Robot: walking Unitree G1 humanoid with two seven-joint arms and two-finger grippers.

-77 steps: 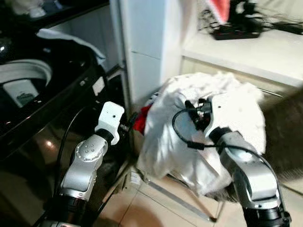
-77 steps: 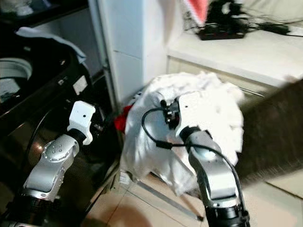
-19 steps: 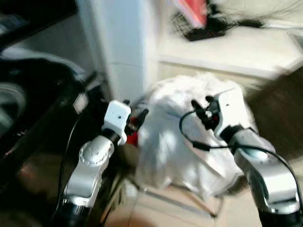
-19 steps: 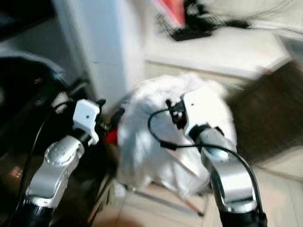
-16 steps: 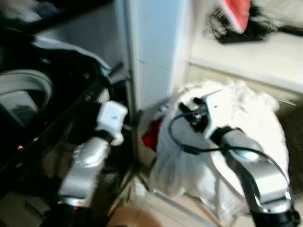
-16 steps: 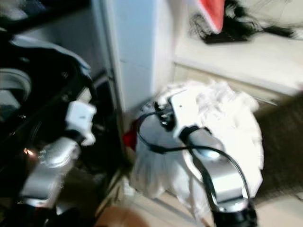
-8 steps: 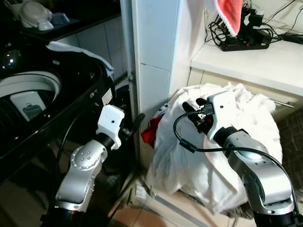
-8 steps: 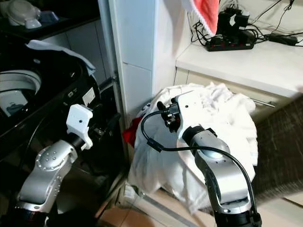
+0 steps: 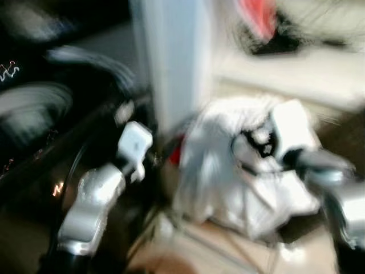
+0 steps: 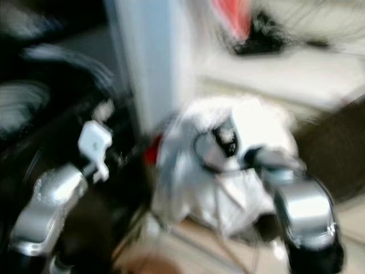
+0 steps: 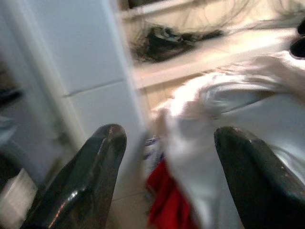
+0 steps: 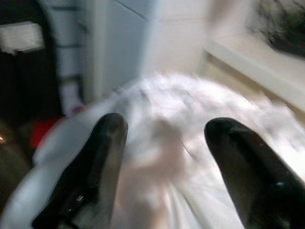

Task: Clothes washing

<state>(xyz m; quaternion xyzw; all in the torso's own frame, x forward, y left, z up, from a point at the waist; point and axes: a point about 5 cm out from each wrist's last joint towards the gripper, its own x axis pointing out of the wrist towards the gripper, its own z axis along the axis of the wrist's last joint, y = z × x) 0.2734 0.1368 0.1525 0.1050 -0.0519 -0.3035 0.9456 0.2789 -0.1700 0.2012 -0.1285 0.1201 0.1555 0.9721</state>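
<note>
While white laundry (image 9: 228, 171) heaps the chair, both grippers' jaws gape empty; red cloth (image 11: 169, 210) beneath.

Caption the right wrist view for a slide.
Open right gripper poised over the white laundry pile, a red garment peeking out beside it; image motion-blurred.

Blurred room: white tiled pillar (image 9: 171, 63) between a dark glossy appliance front (image 9: 34, 171) on the left and a pale countertop (image 9: 285, 71) holding tangled black cables (image 9: 279, 40), red cloth (image 9: 256, 14) hanging above, beige tile floor (image 9: 199, 251).
</note>
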